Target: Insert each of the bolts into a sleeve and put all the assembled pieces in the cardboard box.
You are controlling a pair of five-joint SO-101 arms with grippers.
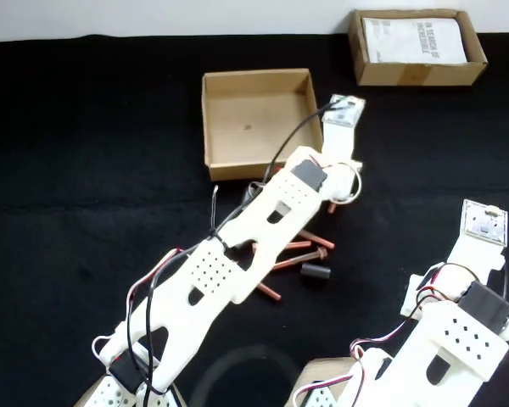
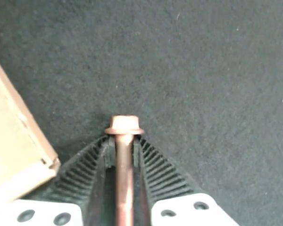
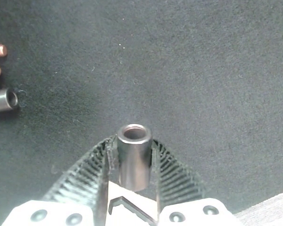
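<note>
Two parts are in hand but not yet joined. The left end effector [image 2: 125,141] is closed narrowly on a copper bolt [image 2: 124,126], head outward, just beside a corner of the cardboard box [image 2: 19,155]. The right end effector [image 3: 132,147] clamps a dark sleeve [image 3: 134,157], its bore facing outward, over bare tabletop [image 3: 217,70]. By this reading, the first insertion has yet to happen. Several loose bolts [image 1: 297,259] and a spare sleeve [image 1: 316,272] lie between the arms. The cardboard box holds nothing, so no assembly has been delivered. A second box [image 1: 416,75] at the far edge holds a printed sheet [image 1: 414,40].
</note>
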